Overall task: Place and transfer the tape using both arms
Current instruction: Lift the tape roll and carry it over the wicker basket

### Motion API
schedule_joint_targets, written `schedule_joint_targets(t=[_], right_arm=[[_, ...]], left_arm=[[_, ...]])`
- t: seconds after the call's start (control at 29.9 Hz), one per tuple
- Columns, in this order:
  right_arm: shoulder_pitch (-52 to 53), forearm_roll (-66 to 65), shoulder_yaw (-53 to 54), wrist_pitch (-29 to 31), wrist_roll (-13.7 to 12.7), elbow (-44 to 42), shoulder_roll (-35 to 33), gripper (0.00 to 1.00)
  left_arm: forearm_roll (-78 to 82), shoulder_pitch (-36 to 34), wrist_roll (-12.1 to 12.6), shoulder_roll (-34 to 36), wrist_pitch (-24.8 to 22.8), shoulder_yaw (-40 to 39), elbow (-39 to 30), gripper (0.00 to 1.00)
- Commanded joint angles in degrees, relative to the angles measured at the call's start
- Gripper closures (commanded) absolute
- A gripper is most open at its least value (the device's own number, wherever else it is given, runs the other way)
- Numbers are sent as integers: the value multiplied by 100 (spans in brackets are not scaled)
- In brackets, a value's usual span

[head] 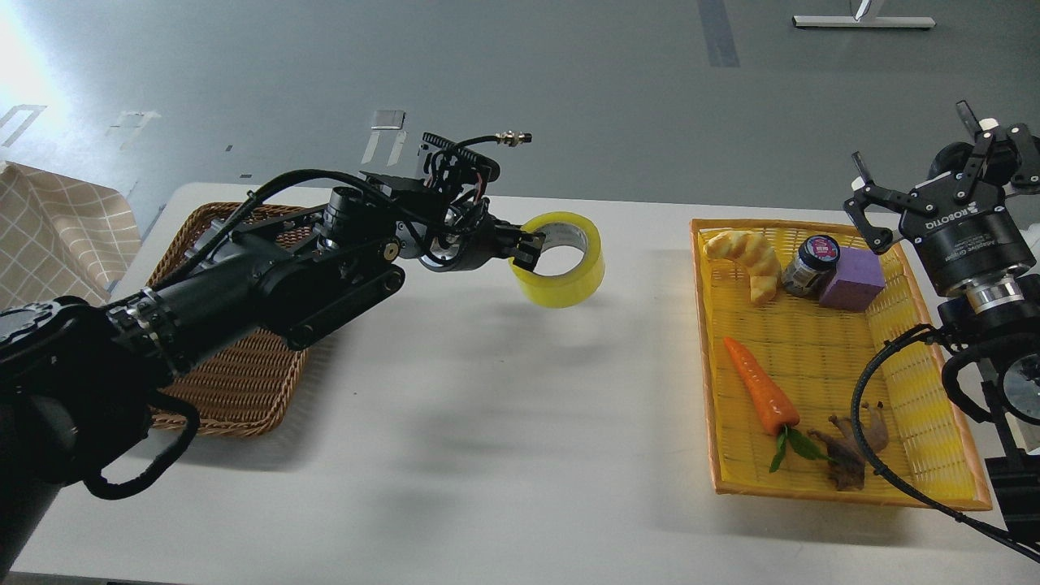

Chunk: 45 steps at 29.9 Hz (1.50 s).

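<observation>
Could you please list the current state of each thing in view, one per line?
Tape: held above the table, gripped through its rim.
Left gripper: shut on the tape.
Right gripper: open, empty, raised over the yellow tray.
Wicker basket: on the table, partly hidden by the left arm.
Yellow tray: holds carrot, jar, purple block.

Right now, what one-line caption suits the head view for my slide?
Left pincer holds the tape above the table; right pincer open beside the yellow tray.

Head view, downward over table
</observation>
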Motion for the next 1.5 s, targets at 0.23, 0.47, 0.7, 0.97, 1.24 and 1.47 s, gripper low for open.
schedule_joint_targets(t=[0.23, 0.47, 0.7, 0.97, 1.24, 1.47], right_arm=[[-2, 0, 7, 0, -1, 1, 18, 0], [6, 0, 8, 0, -1, 1, 18, 0], [6, 9, 8, 0, -1, 1, 44, 0], [6, 0, 8, 0, -1, 1, 53, 0], [6, 0, 8, 0, -1, 1, 53, 0], [15, 9, -1, 0, -1, 1, 62, 0]], left_arm=[[-700, -478, -210, 1057, 0, -16, -15, 100], [-718, -636, -368, 1619, 0, 10, -120, 100], [-665, -487, -587, 2251, 0, 124, -24, 100], [-683, -434, -947, 3156, 260, 931, -24, 100], [-727, -119, -1194, 3808, 681, 1434, 20, 100], [-744, 480, -1256, 3949, 946, 1434, 29, 100]])
